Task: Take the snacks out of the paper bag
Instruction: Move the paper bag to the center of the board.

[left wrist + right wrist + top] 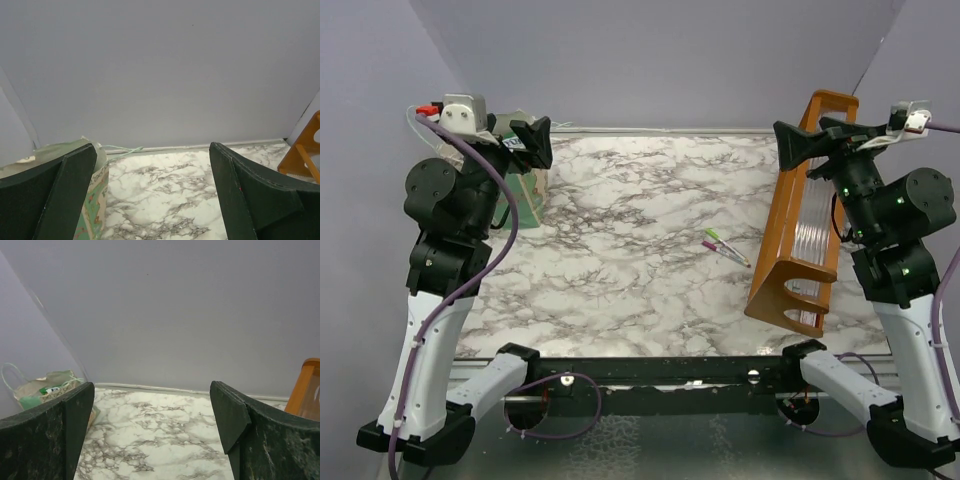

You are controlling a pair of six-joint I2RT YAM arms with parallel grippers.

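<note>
L claw (532,142) and R claw (805,140) both released, empty; I reckon reaching in cd tip the light mint-green paper bag (525,198)

Left arm (450,200) and right arm (905,215), each folded upright above its own base with the elbow turned outward. Left gripper (534,140) and right gripper (798,146) are held high, angled inward and away from the bases, jaws spread wide and empty.
</note>
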